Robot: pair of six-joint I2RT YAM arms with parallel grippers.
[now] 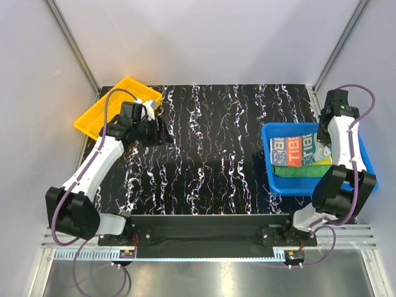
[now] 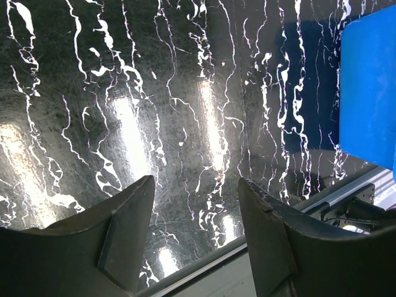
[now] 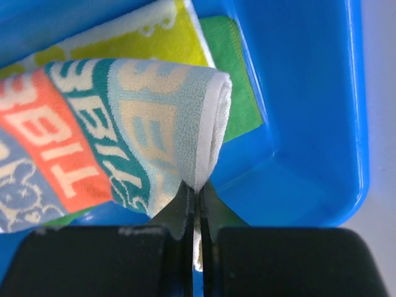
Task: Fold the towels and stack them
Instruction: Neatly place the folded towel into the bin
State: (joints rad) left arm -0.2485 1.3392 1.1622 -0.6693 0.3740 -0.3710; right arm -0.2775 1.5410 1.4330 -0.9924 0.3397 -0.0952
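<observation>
The white/teal towel with red-orange print lies folded on top in the blue bin, over the yellow towel and the green towel. My right gripper is shut on the white/teal towel's folded edge inside the bin; the yellow towel and green towel show beneath it. In the top view the right gripper shows at the left side of its arm. My left gripper is open and empty over the table's left side, and in its own view its gripper holds nothing.
A yellow tray sits at the table's back left corner, beside the left arm. The blue bin's side shows at the right of the left wrist view. The black marbled tabletop lies between the arms.
</observation>
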